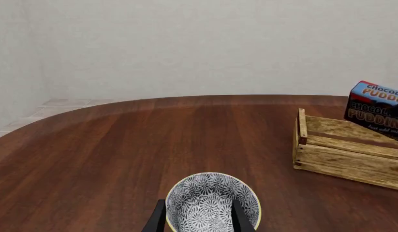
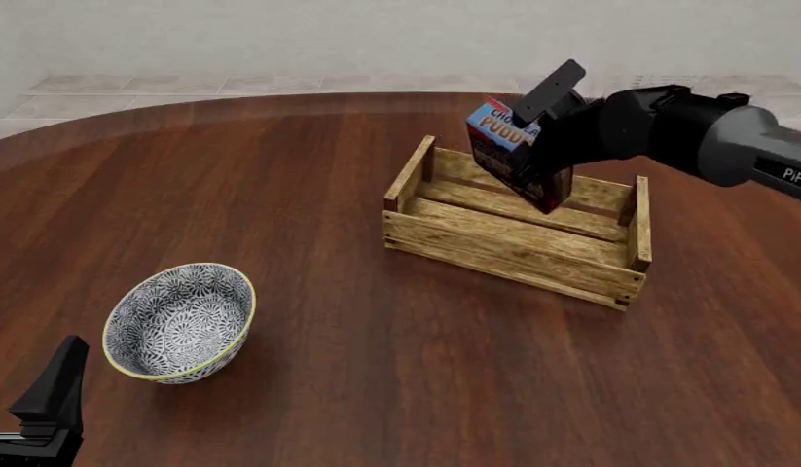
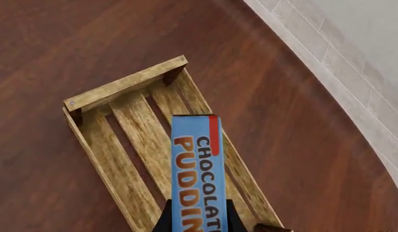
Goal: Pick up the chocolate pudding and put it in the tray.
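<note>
In the front view the right pincer (image 2: 536,146) sits in the upper right of the frame, clamped on the chocolate pudding (image 2: 504,146). The carton hangs tilted over the tray (image 2: 504,248), its blue top band toward the upper left and its dark lower end dipping down among the tray's far slats; whether it touches the wood cannot be told. In the right wrist view the pudding box (image 3: 197,169) fills the bottom centre, squeezed between the two dark fingers (image 3: 165,220), and it sticks out well beyond their tips, blue lettered edge facing the camera, with the slatted tray (image 3: 121,145) lying beneath and behind it.

The tray rests on the brown tabletop (image 2: 374,370) right of centre in the front view. A patterned bowl (image 2: 179,321) stands at the lower left, well apart from the tray.

The left pincer (image 2: 37,409) is in the bottom left corner of the front view, near the bowl. In the left wrist view its fingers (image 1: 154,220) stand apart at the bottom centre, with the bowl (image 1: 212,203) seen between them, nothing gripped. The tray (image 1: 347,154) and the pudding (image 1: 379,108) appear at the right edge of that view.
</note>
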Controlling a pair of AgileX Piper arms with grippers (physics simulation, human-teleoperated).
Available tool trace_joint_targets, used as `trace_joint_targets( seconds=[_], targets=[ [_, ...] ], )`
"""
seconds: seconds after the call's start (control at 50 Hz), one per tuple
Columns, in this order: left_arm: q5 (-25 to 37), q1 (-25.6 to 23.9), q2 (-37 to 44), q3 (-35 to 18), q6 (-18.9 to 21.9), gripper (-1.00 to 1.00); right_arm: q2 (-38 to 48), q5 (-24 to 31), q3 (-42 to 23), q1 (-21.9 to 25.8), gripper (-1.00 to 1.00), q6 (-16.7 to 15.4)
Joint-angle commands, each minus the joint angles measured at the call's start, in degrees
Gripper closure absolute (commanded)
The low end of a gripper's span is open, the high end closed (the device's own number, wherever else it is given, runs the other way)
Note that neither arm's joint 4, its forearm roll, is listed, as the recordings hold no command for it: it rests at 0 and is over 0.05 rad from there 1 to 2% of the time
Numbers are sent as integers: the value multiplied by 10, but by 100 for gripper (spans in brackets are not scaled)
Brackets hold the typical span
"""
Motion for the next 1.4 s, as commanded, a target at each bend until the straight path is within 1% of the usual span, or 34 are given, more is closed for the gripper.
trace_joint_targets(
  seconds=[0.02, 0.44, 0.98, 1.16, 1.26, 1.28, 1.4],
  targets=[
    [0, 0, 0, 0, 0, -100, 12, -11, 3, -1, 100, 17],
    [0, 0, 0, 0, 0, -100, 30, -22, 0, -2, 100, 26],
    [0, 0, 0, 0, 0, -100, 57, -32, -8, -9, 100, 26],
    [0, 0, 0, 0, 0, -100, 65, -41, -8, -9, 100, 31],
    [0, 0, 0, 0, 0, -100, 67, -51, 2, -7, 100, 27],
    [0, 0, 0, 0, 0, -100, 68, -50, -1, -6, 100, 33],
    [0, 0, 0, 0, 0, -100, 73, -53, -2, -6, 100, 35]
  ],
)
